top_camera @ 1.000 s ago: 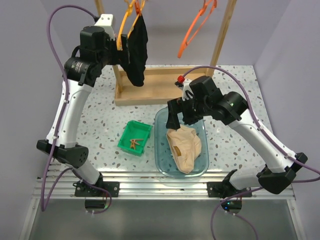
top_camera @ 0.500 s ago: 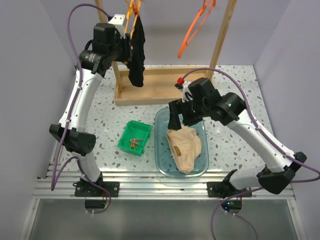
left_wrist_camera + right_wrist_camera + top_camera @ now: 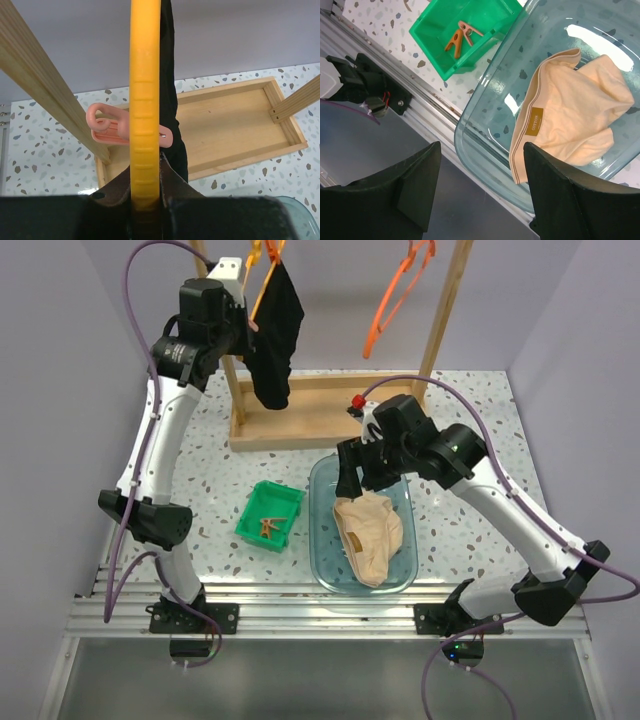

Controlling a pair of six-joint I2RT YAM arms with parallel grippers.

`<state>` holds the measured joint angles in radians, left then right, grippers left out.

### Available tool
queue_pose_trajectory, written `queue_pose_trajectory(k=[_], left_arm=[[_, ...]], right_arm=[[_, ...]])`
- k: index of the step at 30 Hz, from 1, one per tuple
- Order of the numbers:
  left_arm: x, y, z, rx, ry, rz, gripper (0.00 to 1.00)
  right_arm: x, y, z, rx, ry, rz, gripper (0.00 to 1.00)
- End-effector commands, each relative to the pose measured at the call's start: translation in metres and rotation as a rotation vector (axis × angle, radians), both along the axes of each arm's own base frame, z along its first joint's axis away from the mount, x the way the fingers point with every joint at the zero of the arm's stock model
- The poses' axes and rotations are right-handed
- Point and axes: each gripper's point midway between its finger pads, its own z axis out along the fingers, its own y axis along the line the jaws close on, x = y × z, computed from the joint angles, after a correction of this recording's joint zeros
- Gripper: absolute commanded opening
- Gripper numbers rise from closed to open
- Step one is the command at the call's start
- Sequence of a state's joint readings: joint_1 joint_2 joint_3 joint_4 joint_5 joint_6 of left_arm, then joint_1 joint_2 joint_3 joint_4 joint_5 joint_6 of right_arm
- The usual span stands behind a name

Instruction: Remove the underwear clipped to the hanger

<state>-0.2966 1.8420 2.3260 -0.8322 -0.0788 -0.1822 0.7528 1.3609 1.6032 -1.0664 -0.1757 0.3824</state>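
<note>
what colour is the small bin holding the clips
The bin is bright green, clearest in the right wrist view.

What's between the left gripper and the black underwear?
The yellow hanger, clamped by the left gripper; black underwear hangs just behind it. Left wrist view.

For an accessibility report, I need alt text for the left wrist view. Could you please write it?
The left end effector grips a yellow hanger that runs straight up the middle of the picture. Behind it are the black underwear and a pink clip, with a wooden rack base on the speckled table below.
</note>
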Motion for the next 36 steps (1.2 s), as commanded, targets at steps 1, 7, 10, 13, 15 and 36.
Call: queue_pose_trajectory(k=[1,7,10,13,15,36], left_arm=[[-0.012,0.011,0.081,-0.061,-0.228,0.028,0.0],[-0.027,0.016,0.084,-0.036,-0.233,0.021,0.0],[-0.035,0.019,0.082,-0.016,-0.232,0.013,0.0],[-0.042,0.024,0.093,-0.004,-0.264,0.023,0.0],[-0.047,0.025,0.096,-0.006,-0.273,0.022,0.0],[-0.157,0.029,-0.018,-0.072,0.005,-0.079,0.0]], right_arm=[[0.006,0.011,0.012,0.043,-0.026,0.012,0.7],[0.009,0.015,0.011,0.041,-0.027,0.016,0.7],[0.012,0.017,0.01,0.041,-0.03,0.017,0.7],[0.013,0.02,0.007,0.04,-0.019,0.025,0.7],[0.014,0.021,0.004,0.037,-0.013,0.024,0.7],[0.034,0.038,0.037,0.171,-0.156,0.007,0.81]])
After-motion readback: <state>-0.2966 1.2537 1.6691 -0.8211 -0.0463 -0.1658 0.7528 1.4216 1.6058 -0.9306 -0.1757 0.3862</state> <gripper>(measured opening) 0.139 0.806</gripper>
